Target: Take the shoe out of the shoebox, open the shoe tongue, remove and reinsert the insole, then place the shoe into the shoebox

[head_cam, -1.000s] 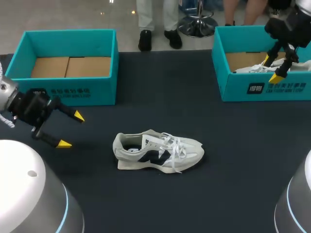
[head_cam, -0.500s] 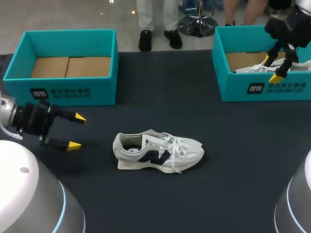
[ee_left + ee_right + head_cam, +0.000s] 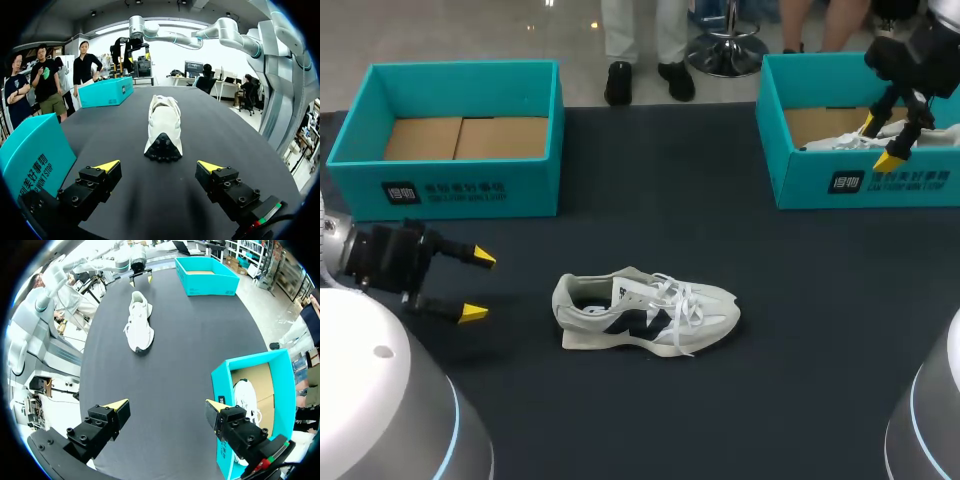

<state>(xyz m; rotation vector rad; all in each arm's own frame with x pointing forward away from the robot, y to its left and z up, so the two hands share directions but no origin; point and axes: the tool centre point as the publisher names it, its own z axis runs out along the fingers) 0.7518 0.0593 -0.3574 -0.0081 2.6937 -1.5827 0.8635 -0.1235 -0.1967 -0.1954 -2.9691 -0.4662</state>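
The left end effector (image 3: 478, 285) has drifted a little nearer the robot's side of the table (image 3: 650, 180) and levelled out, while the right end effector (image 3: 876, 142) and the shoe (image 3: 645, 312) sit as before. Both end effectors are spread wide and hold nothing. The shoe stands on its sole in the middle of the table, well apart from both boxes, heel toward the left end effector (image 3: 159, 166) and toe toward the right side; the left wrist view looks straight at that heel (image 3: 162, 125). So the first step looks done: the shoe is out. Its laces still lie across the tongue, which does not appear pulled open. The insole cannot be made out, so opening, insole removal and refit, and boxing all seem left to do. The left shoebox (image 3: 450, 190) shows only its cardboard floor. The right shoebox (image 3: 865, 182) holds a second white shoe (image 3: 840, 143), with the right end effector (image 3: 166, 405) hanging over its front wall, one finger above the box and one above the table. Bare table lies all around the shoe (image 3: 138, 322), giving the left arm a free line to the heel; the right arm is already clear of the box rim (image 3: 250, 362).
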